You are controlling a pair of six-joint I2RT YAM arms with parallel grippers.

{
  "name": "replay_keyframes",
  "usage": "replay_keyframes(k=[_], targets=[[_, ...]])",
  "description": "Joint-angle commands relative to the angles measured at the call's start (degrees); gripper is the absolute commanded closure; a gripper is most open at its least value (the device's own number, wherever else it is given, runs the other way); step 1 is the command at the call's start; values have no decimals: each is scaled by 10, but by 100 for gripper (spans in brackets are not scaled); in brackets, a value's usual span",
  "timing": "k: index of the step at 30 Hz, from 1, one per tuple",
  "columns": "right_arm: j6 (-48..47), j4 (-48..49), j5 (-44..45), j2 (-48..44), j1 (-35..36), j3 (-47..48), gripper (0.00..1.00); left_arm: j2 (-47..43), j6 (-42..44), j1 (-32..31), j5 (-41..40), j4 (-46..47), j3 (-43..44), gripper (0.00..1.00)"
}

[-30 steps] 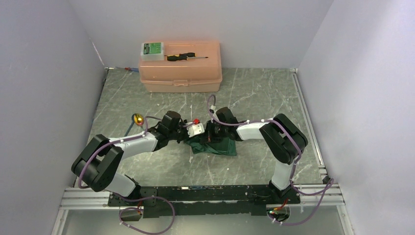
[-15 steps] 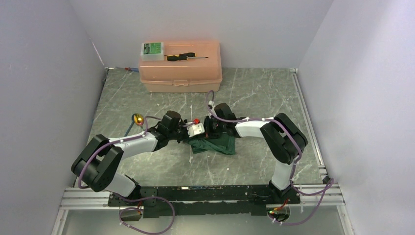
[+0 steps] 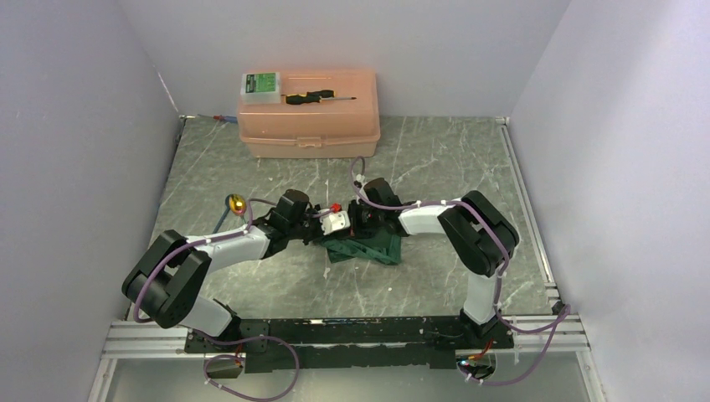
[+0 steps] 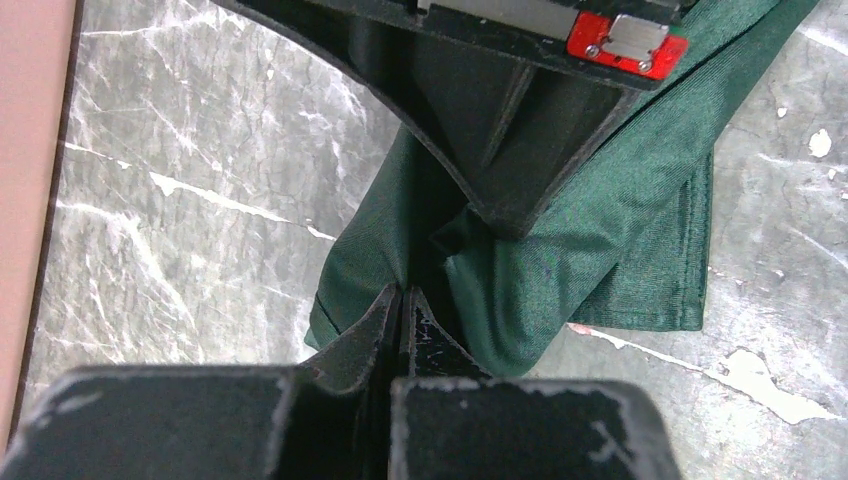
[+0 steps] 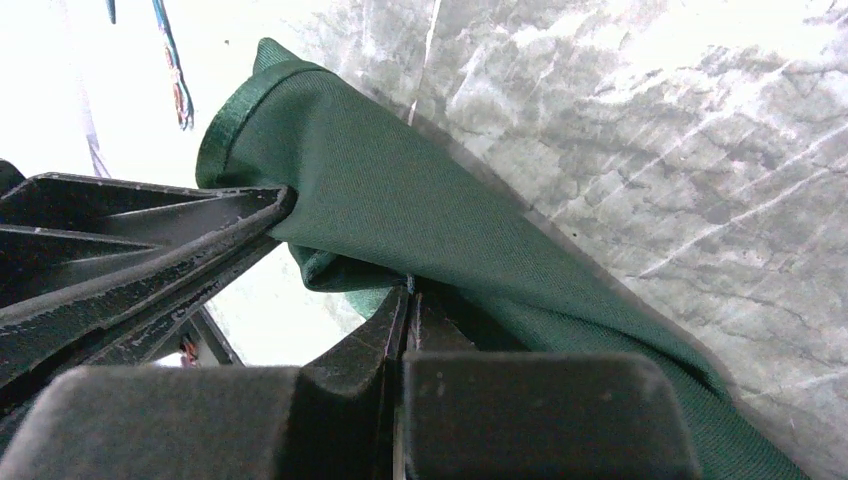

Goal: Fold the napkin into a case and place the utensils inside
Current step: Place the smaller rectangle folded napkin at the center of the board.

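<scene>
Shift of the right end effector (image 3: 363,228) over the last second: only slight, near the middle of the table (image 3: 435,159), still almost tip to tip with the left end effector (image 3: 345,234). Took the right side of the napkin (image 3: 377,249) along, leaving the green spread much as it was a second ago. Reads as a fold in progress, one flap being brought over the other. Case not yet formed, judging by the loose bulge in place of a flat crease.

Both end effectors pinched fully together, each clamped on the napkin. Left one gripping a gathered ridge of cloth at its tips, as seen from its own wrist. Right one gripping a fold just inside the hemmed edge, close to the table top. No utensil held; gold-headed spoon (image 3: 237,202) lying well apart near the left edge of the table, untouched. Probably calls for laying the flap flat and letting go before loading any utensil.
</scene>
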Motion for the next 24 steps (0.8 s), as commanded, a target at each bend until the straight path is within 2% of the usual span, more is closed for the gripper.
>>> replay_keyframes(k=[1,11,16,24], targets=[[-7,24,-1,-1,3,36,100,-10,1,-4,21,10,5,97],[-27,-29,38,50,2,22,100,-17,1,-4,11,11,7,97],[-28,-24,36,75,2,-6,100,-24,0,-4,10,6,10,97],[-41,-47,25,131,-5,13,100,-19,13,-5,18,5,9,97]])
